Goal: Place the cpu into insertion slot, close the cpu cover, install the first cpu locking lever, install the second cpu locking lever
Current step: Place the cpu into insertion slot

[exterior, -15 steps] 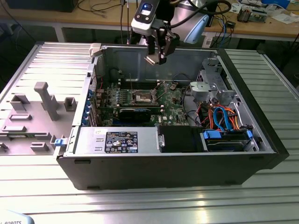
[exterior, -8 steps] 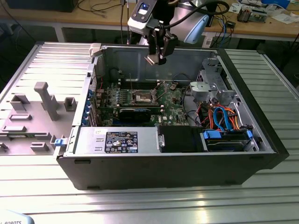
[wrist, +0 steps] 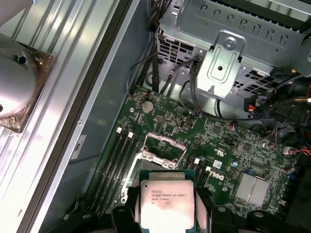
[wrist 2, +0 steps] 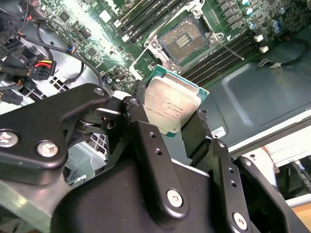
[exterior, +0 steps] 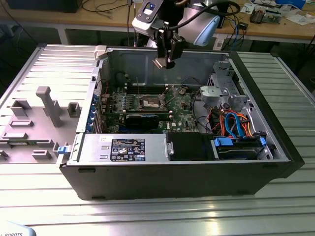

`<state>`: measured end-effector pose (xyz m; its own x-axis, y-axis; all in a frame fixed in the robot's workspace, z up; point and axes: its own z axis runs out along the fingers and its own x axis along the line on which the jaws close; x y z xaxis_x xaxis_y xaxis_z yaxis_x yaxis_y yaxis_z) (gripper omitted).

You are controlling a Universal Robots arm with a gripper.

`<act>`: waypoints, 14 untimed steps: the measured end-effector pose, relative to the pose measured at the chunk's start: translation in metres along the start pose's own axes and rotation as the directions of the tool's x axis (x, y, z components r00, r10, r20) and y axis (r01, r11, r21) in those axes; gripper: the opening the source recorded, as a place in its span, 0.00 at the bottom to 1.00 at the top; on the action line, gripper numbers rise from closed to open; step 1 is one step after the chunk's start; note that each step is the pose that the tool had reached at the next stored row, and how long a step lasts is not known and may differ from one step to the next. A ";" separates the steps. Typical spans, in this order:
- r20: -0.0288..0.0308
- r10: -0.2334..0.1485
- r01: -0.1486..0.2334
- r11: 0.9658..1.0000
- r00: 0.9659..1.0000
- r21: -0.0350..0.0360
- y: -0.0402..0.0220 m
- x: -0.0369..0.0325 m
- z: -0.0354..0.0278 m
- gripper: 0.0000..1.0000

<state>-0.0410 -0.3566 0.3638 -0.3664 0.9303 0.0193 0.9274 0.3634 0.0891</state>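
Your gripper [exterior: 164, 61] pinches the cpu [wrist 2: 172, 107] by 2 opposite edges, and the black fingers [wrist 2: 141, 131] hide the chip's lower rim. It hangs inside the open computer case [exterior: 275, 142], well above the green motherboard [exterior: 182, 115]. The insertion slot [wrist 2: 187, 41] lies bare. In the first wrist view the chip hides part of it. The case walls stand well apart from the gripper.

cpu [wrist 2: 171, 104] silvery, held aloft — insertion slot [wrist 2: 187, 41] open, seemingly empty

Electronics lab: cable-strewn workbench [exterior: 44, 23] behind opened computer case [exterior: 172, 182].
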 end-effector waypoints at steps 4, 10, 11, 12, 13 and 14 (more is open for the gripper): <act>0.003 0.038 -0.038 0.999 0.999 -0.001 -0.0002 0.0001 0.0002 0.54; 0.008 0.086 -0.086 0.996 0.996 -0.002 -0.0006 0.0002 0.0003 0.54; 0.008 0.091 -0.091 0.996 0.996 -0.002 -0.0006 0.0002 0.0003 0.54; 0.008 0.093 -0.093 0.996 0.996 -0.002 -0.0006 0.0002 0.0003 0.54; 0.008 0.093 -0.093 0.996 0.996 -0.002 -0.0006 0.0002 0.0003 0.54; 0.008 0.093 -0.093 0.996 0.996 -0.002 -0.0006 0.0002 0.0003 0.54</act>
<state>-0.0416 -0.3566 0.3634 -0.2777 0.9605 0.0193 0.9573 0.2750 0.0891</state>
